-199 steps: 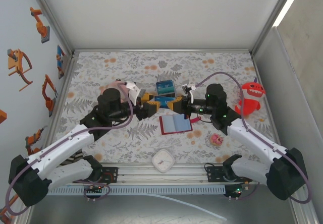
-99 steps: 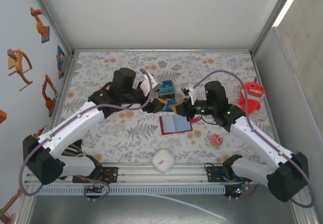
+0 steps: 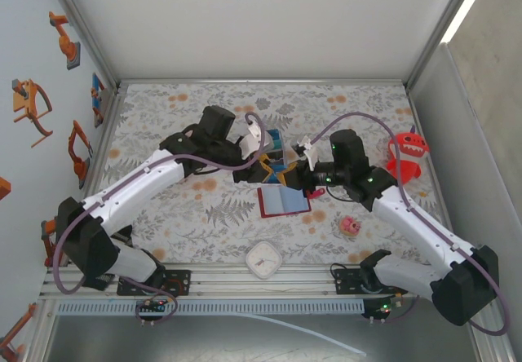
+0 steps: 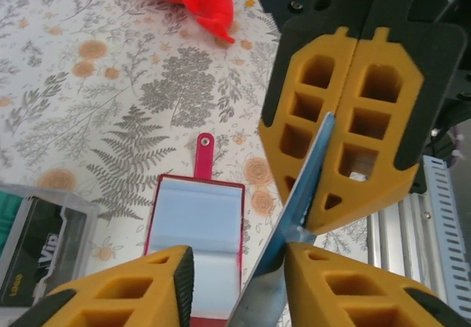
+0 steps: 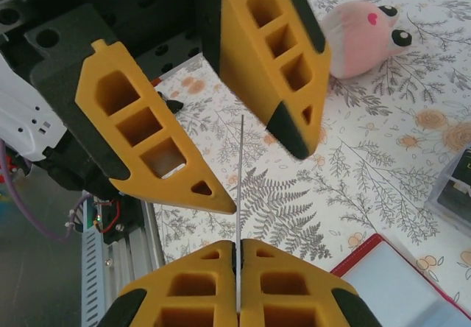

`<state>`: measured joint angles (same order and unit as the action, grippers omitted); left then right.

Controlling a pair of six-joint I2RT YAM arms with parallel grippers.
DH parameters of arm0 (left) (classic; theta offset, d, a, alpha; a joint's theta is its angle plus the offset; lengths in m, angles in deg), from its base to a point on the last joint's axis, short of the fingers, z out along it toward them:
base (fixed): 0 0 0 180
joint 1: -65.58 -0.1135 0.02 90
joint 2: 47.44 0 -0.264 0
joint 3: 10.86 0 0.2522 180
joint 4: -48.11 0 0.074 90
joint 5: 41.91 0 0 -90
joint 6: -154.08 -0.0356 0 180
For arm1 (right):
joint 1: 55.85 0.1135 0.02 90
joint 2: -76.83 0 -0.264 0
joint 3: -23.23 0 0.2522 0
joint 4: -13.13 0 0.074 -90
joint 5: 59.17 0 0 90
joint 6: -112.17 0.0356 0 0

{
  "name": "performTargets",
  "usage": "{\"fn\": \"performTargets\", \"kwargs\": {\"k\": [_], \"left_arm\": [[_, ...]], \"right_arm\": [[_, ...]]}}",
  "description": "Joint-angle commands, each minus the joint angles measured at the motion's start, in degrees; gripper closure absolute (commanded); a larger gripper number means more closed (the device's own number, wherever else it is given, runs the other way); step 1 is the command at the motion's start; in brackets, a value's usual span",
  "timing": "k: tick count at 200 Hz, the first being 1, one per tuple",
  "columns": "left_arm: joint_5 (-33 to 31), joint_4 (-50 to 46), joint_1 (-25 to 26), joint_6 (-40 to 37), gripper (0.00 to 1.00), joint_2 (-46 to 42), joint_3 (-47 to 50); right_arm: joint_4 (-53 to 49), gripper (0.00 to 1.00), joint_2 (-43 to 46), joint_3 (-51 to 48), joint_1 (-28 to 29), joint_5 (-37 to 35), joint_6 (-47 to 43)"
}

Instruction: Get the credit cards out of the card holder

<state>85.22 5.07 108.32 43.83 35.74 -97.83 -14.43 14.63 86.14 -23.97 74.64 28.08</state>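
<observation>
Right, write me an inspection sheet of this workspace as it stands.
Surface: floral table cover, flat, no spills seen.
Job's things: card holder lies open on the cover; one teal credit card is out and lifted off the table.
Clutter: clear box, red plush, pink plush, small pink toy, white clock.
Grippers: right gripper shut on the credit card; left gripper open, fingers either side of the card's free end.
Cables: purple cables loop over both arms, no snag seen.
Surroundings: white enclosure walls, robot stickers on the left wall.
</observation>
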Motion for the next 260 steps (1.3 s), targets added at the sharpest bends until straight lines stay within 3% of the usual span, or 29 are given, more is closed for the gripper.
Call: {"fn": "performTargets", "kwargs": {"k": [1, 22, 35, 46, 63, 91, 128, 156, 172, 260], "left_arm": [[4.1, -1.4, -0.5, -2.1, 0.73, 1.5, -2.2], [4.8, -1.6, -0.6, -2.9, 0.95, 2.3, -2.7], [4.7, -1.4, -0.7, -3.3, 0.99, 2.5, -2.8], [3.5, -1.1, -0.9, -2.8, 1.0, 2.5, -2.8], [0.4, -0.5, -1.4, -2.1, 1.0, 2.6, -2.8], [-5.9, 1.6, -2.8, -2.9, 1.0, 3.3, -2.2], [-7.5, 10.1, -7.0, -5.9, 1.0, 6.4, -0.8], [-6.7, 12.4, -10.1, -9.2, 1.0, 12.8, -4.5], [-6.6, 10.6, -11.1, -11.9, 1.0, 17.5, -8.7], [-7.4, 7.3, -12.5, -18.8, 1.0, 33.8, -23.0]], "right_arm": [[-0.6, 1.0, -0.3, 1.6, 0.0, 1.5, -1.4], [-0.6, 1.0, -0.1, 1.4, 0.0, 0.2, -1.3], [-0.7, 0.99, 0.1, 1.2, 0.0, -2.2, -1.0], [-0.9, 0.86, 0.5, 0.9, 0.0, -5.0, -0.8], [-1.5, 0.55, 1.5, 0.2, 0.0, -10.7, -0.5], [-2.9, 0.4, 3.7, -0.8, 0.0, -20.9, 1.0], [-7.2, 0.34, 4.9, -0.2, 0.0, -36.6, 5.8], [-10.6, 0.23, 5.3, 0.7, 0.0, -44.3, 9.9], [-11.6, 0.19, 6.2, 0.7, 0.0, -46.8, 11.5], [-12.6, 0.18, 10.6, -1.6, 0.0, -52.2, 16.1]]}}
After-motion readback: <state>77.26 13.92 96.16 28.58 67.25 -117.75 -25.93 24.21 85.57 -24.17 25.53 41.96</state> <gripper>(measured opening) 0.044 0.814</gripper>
